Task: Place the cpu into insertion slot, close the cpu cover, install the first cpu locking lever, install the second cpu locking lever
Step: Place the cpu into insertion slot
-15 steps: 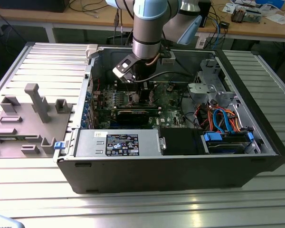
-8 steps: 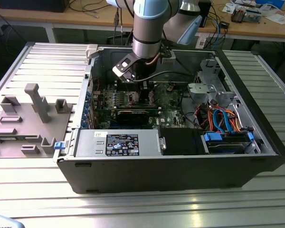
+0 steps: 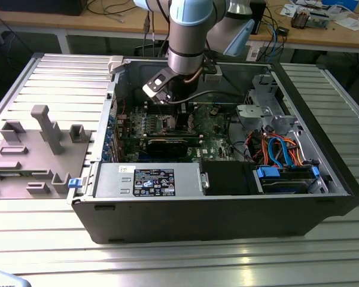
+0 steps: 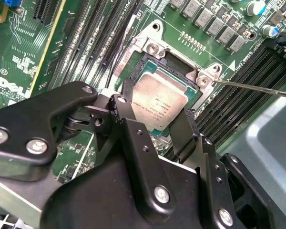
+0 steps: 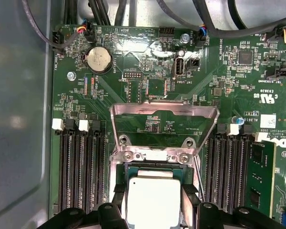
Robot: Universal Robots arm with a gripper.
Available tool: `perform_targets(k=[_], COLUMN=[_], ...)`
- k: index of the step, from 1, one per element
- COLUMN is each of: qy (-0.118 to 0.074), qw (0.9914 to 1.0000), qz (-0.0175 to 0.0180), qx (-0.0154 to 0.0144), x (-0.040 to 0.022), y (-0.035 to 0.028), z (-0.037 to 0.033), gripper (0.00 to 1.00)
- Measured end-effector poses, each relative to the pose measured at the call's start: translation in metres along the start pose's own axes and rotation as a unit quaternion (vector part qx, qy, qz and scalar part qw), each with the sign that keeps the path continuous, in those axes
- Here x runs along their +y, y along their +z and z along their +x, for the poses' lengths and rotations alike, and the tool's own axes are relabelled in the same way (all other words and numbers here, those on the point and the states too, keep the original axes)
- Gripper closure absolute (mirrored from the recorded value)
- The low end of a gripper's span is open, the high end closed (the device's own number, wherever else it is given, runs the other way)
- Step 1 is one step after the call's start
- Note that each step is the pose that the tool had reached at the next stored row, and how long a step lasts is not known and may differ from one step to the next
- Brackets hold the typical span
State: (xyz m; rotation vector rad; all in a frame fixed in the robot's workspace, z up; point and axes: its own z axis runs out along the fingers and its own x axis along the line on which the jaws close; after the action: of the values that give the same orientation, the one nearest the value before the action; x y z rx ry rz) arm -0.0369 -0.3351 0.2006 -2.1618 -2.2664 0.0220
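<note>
Gripper: the gripper (image 4: 157, 109) is down over the insertion slot (image 4: 174, 67). Its two black fingers (image 4: 125, 109) press on opposite edges of the cpu, pinching it.
Cpu position: the cpu (image 4: 159, 98) lies flat within the slot's rim in both wrist views. Cannot tell whether it is seated or just above the slot.
Handling (judged): light, rigid, smooth metal top that may slip. Underside contacts and the slot are likely fragile. Best held by two opposite edges and kept level, as now, with no tilt and no downward force.
Cpu cover: the cpu cover (image 5: 164, 107) stands raised open at the slot's far edge from the gripper, clear of the cpu.
Locking lever: a thin wire locking lever (image 4: 257, 88) is swung out just beside the slot, unlatched.
Counts: cpu one, slot one, cover one, fingers two. One lever is certain, and a thin line on the slot's opposite side may be the other. Memory-slot banks (image 5: 81, 171) two, one on each side of the slot.
</note>
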Motion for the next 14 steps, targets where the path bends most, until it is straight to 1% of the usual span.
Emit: perform_targets(k=[12,13,14], qy=[0.000,0.000,0.000], qw=[1.00000,1.00000,1.00000], qz=[0.0000,0.0000,0.0000], qx=[0.0000,0.0000,0.0000], x=[0.0003,0.0003,0.0003], y=[0.0007,0.0008,0.0008], z=[0.0000,0.0000,0.0000], gripper=[0.45,0.44,0.38])
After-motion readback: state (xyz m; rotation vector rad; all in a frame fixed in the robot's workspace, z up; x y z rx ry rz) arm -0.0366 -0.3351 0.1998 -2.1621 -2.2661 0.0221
